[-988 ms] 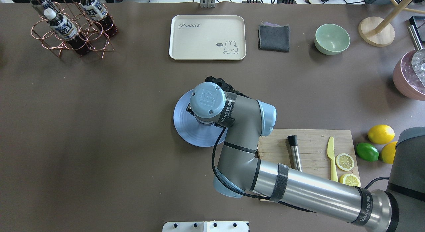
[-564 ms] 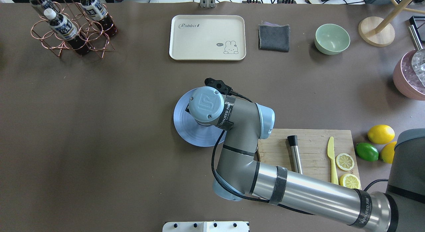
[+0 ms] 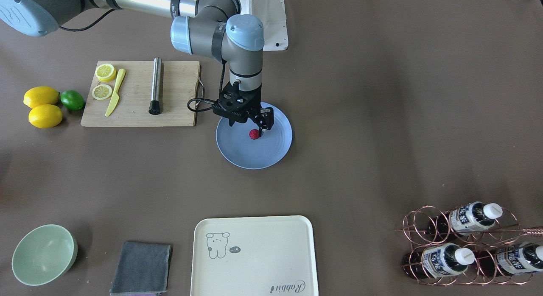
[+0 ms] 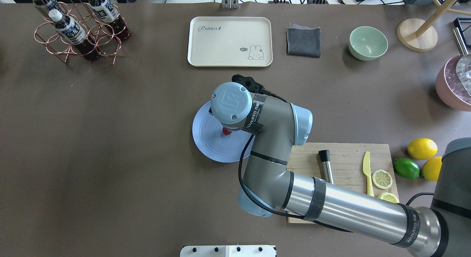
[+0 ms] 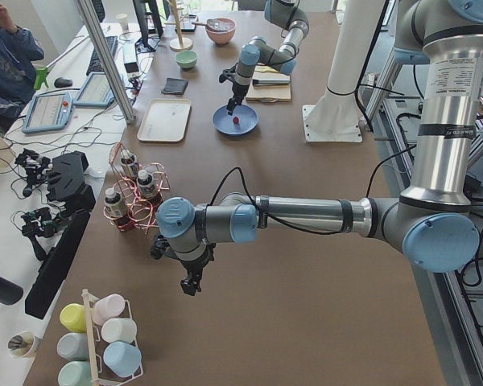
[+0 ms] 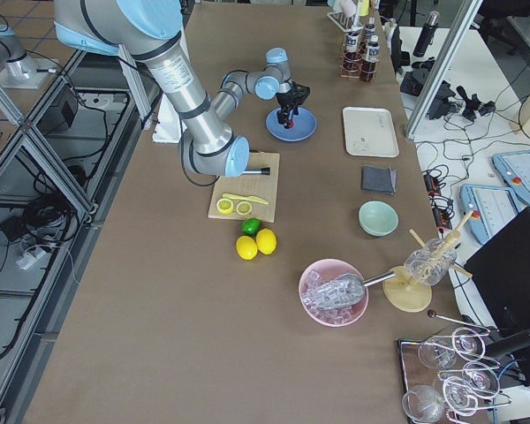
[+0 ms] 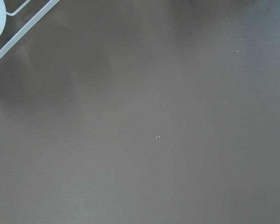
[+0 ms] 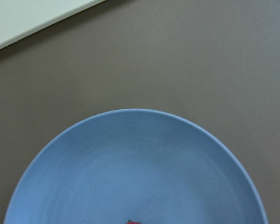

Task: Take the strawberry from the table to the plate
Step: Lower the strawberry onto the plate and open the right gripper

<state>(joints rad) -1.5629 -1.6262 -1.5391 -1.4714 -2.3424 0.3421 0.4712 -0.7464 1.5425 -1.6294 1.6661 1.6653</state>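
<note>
The right pincer (image 3: 247, 128) hung just above the plate (image 3: 254, 158) with its two fingers spread apart, gripping nothing. The strawberry (image 3: 253, 134) lay on the plate directly beneath it, between the fingertips and close to one of them. The wooden cutting board (image 3: 178, 96) sat near the pincer, beside the plate on the table (image 3: 360, 118). The left pincer (image 5: 191, 283) hovered over the table well apart; it held nothing, but whether it was open or closed could not be told.
</note>
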